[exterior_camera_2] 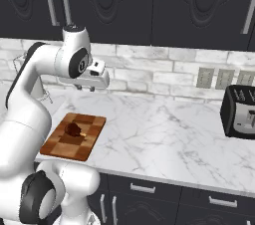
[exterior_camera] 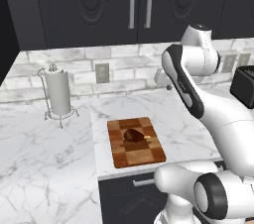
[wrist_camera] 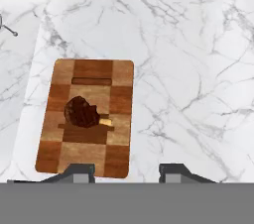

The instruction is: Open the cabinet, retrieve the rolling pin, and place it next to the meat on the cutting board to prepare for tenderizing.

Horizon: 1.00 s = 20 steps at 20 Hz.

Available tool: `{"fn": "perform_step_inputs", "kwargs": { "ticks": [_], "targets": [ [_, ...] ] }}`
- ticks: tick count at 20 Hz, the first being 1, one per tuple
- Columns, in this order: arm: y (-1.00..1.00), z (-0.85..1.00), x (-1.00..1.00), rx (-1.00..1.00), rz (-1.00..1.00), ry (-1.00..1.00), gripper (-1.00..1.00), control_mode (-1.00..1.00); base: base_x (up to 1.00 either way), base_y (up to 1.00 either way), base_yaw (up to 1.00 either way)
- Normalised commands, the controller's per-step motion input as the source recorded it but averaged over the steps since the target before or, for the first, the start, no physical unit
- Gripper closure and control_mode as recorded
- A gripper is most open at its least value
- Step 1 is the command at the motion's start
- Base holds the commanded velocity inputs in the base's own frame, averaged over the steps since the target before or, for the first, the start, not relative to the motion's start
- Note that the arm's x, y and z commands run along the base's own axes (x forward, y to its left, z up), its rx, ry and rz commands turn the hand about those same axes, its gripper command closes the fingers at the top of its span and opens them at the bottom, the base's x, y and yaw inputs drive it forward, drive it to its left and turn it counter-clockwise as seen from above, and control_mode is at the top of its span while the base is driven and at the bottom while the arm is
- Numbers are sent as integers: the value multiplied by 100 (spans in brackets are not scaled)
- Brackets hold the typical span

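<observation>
1. Jaws: the gripper (wrist_camera: 126, 171) hangs above the worktop (wrist_camera: 188, 84), its jaws spread apart, holding and touching nothing.
2. One meat (wrist_camera: 81, 112) lump lies on one cutting board (wrist_camera: 121, 77).
3. One cabinet (exterior_camera: 89, 5), both doors shut; two handles.
4. One paper towel holder (exterior_camera: 58, 94); one toaster (exterior_camera_2: 240, 112).

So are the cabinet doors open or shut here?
Shut. Both doors of the cabinet sit flush, their bar handles side by side at the seam.
</observation>
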Motion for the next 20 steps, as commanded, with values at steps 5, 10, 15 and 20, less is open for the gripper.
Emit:
{"fn": "perform_step_inputs", "kwargs": {
  "ticks": [5,10,15,20],
  "targets": [
    [4,0,-15,0,0,-3,-100,-100,0,0,0],
    [18,7,-26,-1,0,-20,-100,-100,0,0,0],
    [10,29,-28,-4,0,-39,-100,-100,0,0,0],
    [14,39,-5,-1,0,-39,-100,-100,0,0,0]
  ]
}}
